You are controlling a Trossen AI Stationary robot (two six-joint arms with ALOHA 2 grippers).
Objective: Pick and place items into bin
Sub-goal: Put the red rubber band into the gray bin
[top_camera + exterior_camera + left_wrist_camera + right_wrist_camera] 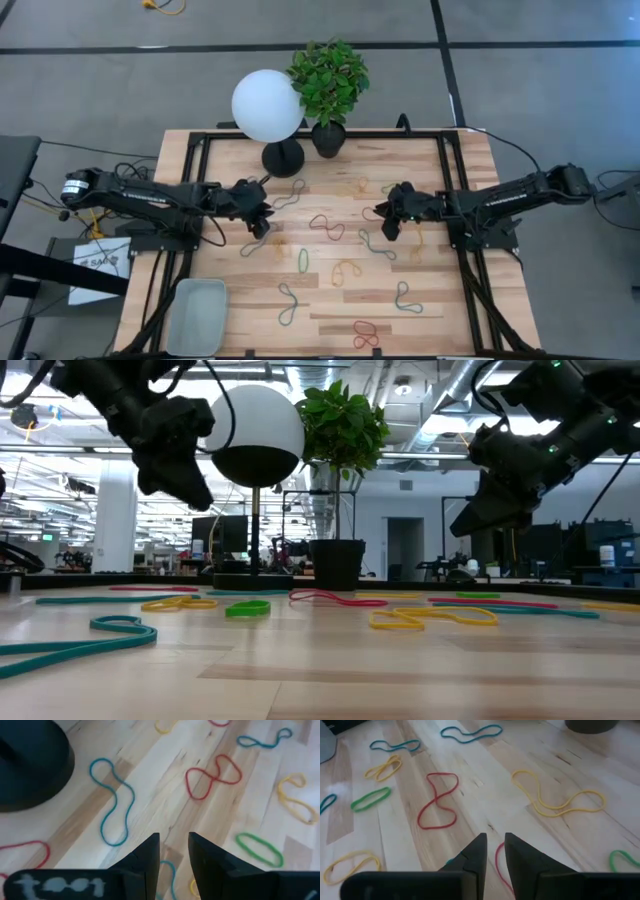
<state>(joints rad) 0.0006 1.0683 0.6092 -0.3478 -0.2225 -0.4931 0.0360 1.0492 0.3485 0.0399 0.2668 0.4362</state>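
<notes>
1. Two grippers hover above scattered rubber bands (326,228): left gripper (173,851) and right gripper (495,851), jaws slightly apart, holding nothing.
2. Away from both jaws sits the bin (197,315), at the table corner.

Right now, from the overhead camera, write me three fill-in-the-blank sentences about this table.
1. The pale translucent plastic tray holds ____ rubber bands.
2. The white globe lamp stands beside a potted ____.
3. The left gripper and right gripper both hang ____ the wooden table, holding nothing.

Missing words: no; plant; above
</notes>
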